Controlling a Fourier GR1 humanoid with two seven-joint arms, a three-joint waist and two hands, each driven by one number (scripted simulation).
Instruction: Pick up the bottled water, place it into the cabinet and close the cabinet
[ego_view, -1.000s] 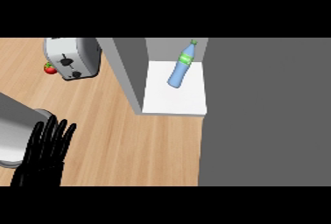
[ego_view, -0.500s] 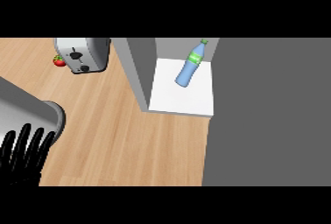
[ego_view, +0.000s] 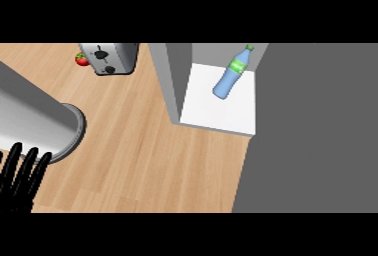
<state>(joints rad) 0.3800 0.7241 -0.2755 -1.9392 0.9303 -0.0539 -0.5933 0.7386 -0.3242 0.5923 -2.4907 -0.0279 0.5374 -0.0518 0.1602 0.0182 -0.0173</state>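
Observation:
The bottled water (ego_view: 231, 75), blue with a green label and cap, lies tilted on the white shelf (ego_view: 218, 112) inside the open cabinet, its cap pointing to the back. My left hand (ego_view: 22, 177) shows at the lower left edge, well away from the bottle, with its black fingers straight and holding nothing. A grey cylinder stands above it at the left edge. My right hand is out of sight.
A broad grey cabinet panel (ego_view: 317, 130) fills the right side of the view. The cabinet's grey side wall (ego_view: 173, 80) borders the shelf on the left. A silver toaster (ego_view: 109, 57) and a small red fruit (ego_view: 81, 60) stand at the back left on the wooden counter (ego_view: 155, 160).
My left hand has slid toward the lower left edge of the view, more of it cut off. The cabinet, bottle and toaster have shifted right in the picture; the bottle still lies on the shelf.

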